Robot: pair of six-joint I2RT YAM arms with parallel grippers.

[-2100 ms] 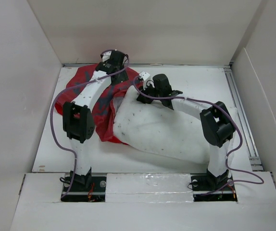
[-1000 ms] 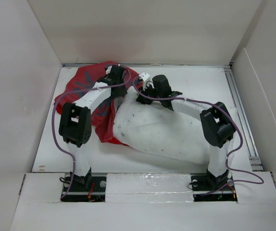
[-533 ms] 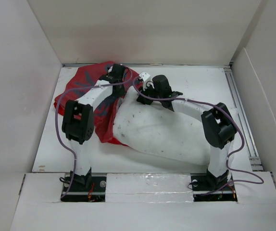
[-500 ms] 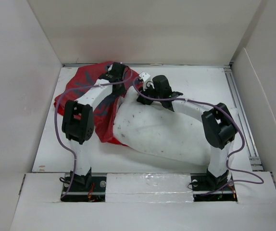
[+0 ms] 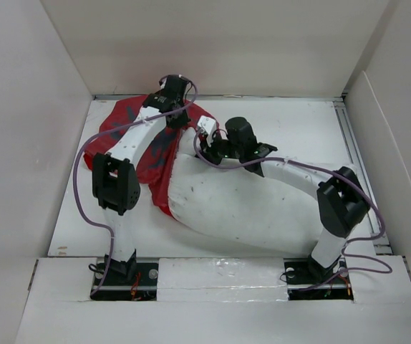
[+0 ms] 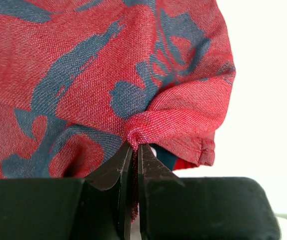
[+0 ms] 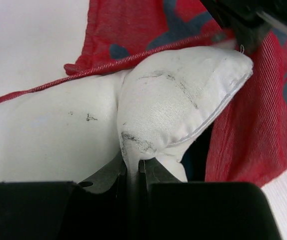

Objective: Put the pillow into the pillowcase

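Note:
The plump white pillow (image 5: 241,204) lies across the table's middle, its left end against the red pillowcase (image 5: 119,122). Just left of the table's middle my left gripper (image 5: 179,115) is shut on a bunched fold of the pillowcase (image 6: 83,75); in the left wrist view that red cloth with grey-blue marks is pinched at the gripper (image 6: 133,148). My right gripper (image 5: 209,143) is shut on a corner of the pillow (image 7: 58,135), with white cloth squeezed at the gripper (image 7: 134,165). The pinched corner stands at the pillowcase (image 7: 263,115), its corded edge lying over the pillow.
White walls (image 5: 26,107) close in the table (image 5: 298,122) on three sides. A metal rail (image 5: 352,143) runs along the right edge. A raised white ledge (image 5: 220,276) crosses the front between the arm bases.
My left gripper has shut on the pillowcase. The right arm has pushed the pillow left, so its end sits deeper in the red cloth.

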